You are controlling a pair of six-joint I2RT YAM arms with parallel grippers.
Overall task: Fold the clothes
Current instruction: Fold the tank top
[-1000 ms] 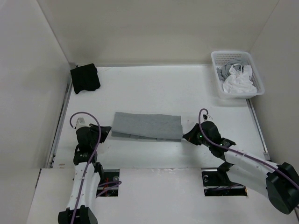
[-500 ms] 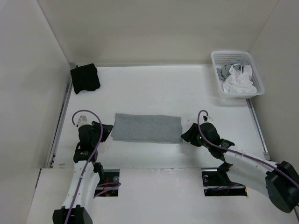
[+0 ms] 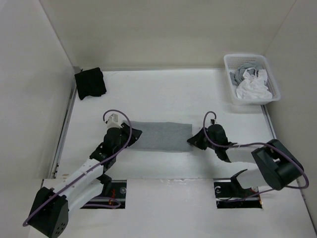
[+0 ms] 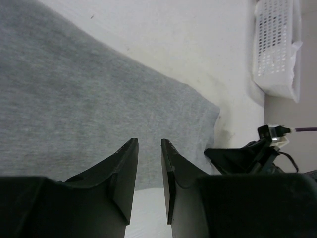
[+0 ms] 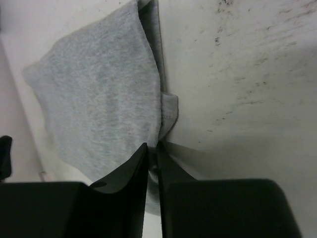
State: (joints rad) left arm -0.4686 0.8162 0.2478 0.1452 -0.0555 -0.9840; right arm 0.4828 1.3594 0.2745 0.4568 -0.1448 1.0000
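The left gripper [image 4: 148, 143], jaws slightly apart and empty, hovers over the left end of the grey tank top [image 3: 163, 135]; the right gripper [image 5: 151, 145] has its jaws nearly together at the top's right edge, and whether they pinch fabric is unclear. The tank top lies folded in a flat strip on the near middle of a scuffed white table [image 3: 163, 94]. Pale walls [image 3: 148, 29] enclose it, with a black cloth [image 3: 90, 83] far left and a white basket [image 3: 228, 74] of laundry far right.

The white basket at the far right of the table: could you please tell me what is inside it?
The white basket holds a crumpled white garment and some grey cloth beside it. Whatever lies beneath them is covered.
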